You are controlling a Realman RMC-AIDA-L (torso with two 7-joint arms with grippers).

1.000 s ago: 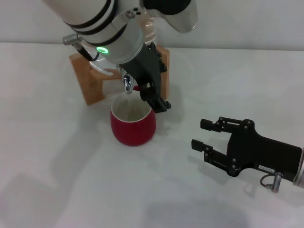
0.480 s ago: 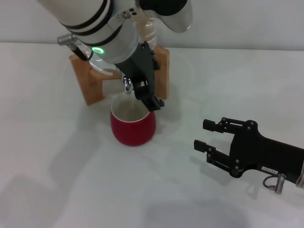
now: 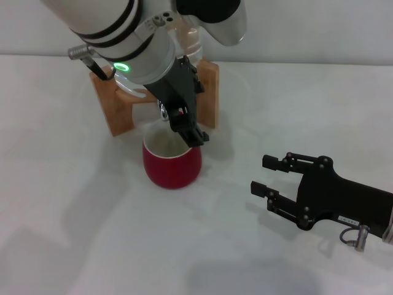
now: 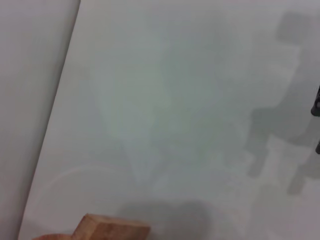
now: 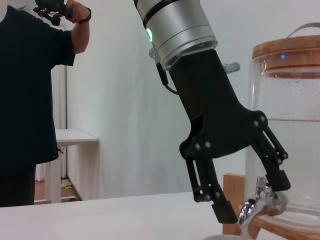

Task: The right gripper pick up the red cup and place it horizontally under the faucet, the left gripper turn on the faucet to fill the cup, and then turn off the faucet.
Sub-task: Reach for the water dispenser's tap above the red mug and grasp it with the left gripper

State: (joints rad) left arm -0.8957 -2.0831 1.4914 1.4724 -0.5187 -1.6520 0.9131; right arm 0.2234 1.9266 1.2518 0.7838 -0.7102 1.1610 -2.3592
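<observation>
The red cup [image 3: 172, 165] stands upright on the white table, its cream inside showing, directly below the faucet [image 3: 163, 111]. That chrome faucet [image 5: 260, 202] sticks out from the clear water jar [image 5: 287, 130] on its wooden stand [image 3: 113, 104]. My left gripper [image 3: 187, 126] reaches down over the cup's far rim. In the right wrist view the left gripper [image 5: 252, 197] is open, with one finger on each side of the faucet. My right gripper [image 3: 261, 174] hovers half open and empty above the table, to the right of the cup.
A person in dark clothes [image 5: 30, 100] stands in the background of the right wrist view, beside a white side table [image 5: 75, 137]. A corner of the wooden stand [image 4: 112, 230] shows in the left wrist view.
My left gripper has shifted a little to the left, closer in around the faucet. The right gripper drew back slightly to the right and then stayed still.
</observation>
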